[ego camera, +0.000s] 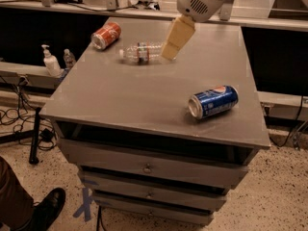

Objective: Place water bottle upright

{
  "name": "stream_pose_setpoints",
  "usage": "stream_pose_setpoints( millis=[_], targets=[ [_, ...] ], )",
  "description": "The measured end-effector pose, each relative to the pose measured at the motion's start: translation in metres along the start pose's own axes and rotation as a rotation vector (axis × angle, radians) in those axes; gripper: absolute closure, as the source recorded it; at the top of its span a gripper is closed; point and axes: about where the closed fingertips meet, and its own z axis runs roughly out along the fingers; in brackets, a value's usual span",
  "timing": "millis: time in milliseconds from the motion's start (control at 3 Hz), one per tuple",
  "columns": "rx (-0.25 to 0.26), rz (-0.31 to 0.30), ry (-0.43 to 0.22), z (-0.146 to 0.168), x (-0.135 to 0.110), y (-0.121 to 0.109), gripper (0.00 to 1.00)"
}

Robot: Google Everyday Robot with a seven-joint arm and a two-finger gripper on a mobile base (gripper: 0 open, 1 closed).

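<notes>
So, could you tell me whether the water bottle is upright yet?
No, the water bottle lies on its side; the gripper hangs at its base end.

Dim warm light, soft shadows; pincer [169,53] above far tabletop [139,100].

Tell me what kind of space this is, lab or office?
Probably a robotics lab or test bay. A grey drawer cabinet serves as the bench, with the water bottle, a blue can and a red can lying on it. Loose cables trail over the floor. The robot's hand hangs by the bottle.

White vented wrist [199,3], cream pincer [169,55] below
</notes>
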Motion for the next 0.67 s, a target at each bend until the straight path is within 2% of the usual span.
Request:
stream_pose_setpoints(
  millis=[333,667],
  targets=[
    [0.0,0.004,-0.004,0.002,0.0,0.0,0.0],
    [0.021,0.05,-0.016,0.037,-0.005,-0.022,0.0]
  ],
)
